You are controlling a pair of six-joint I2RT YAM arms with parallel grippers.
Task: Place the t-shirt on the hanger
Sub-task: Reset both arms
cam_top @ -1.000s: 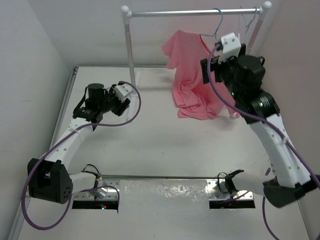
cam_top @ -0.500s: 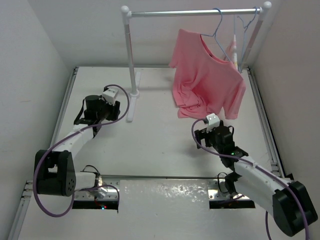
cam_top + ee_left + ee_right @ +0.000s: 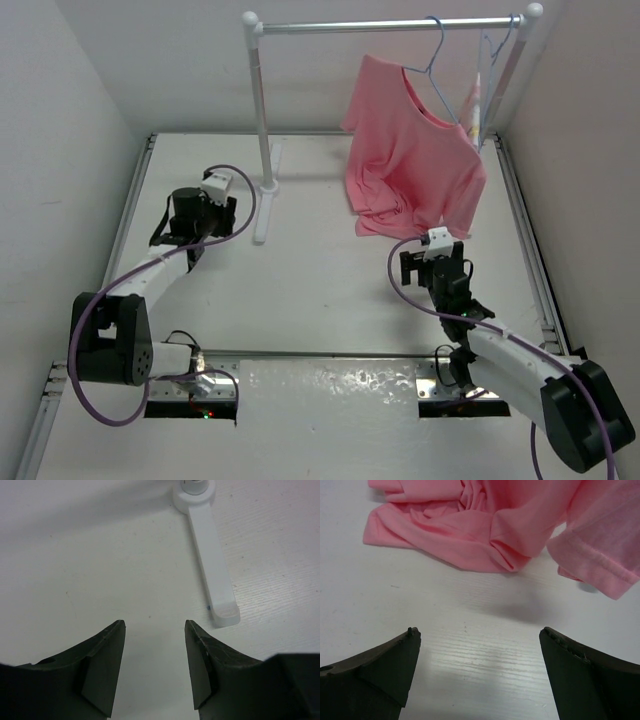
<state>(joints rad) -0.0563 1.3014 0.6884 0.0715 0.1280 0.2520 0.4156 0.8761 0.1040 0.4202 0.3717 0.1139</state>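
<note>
The salmon-pink t-shirt (image 3: 410,150) hangs on the pale blue wire hanger (image 3: 432,62), whose hook is over the white rail (image 3: 390,24). The shirt's hem lies bunched on the table, also seen in the right wrist view (image 3: 485,525). My right gripper (image 3: 432,264) is open and empty, low over the table just in front of the hem (image 3: 477,632). My left gripper (image 3: 212,197) is open and empty over bare table (image 3: 154,625), near the rail's foot (image 3: 212,565).
The rail's left post (image 3: 260,110) stands at centre left with its foot (image 3: 265,200) on the table. A second wire hanger (image 3: 490,55) with a pale sheet hangs at the rail's right end. Walls close in on both sides.
My right arm came down from the hanger and rail to the table in front of the shirt, leaving the shirt hanging. My left gripper drew back slightly to the left.
</note>
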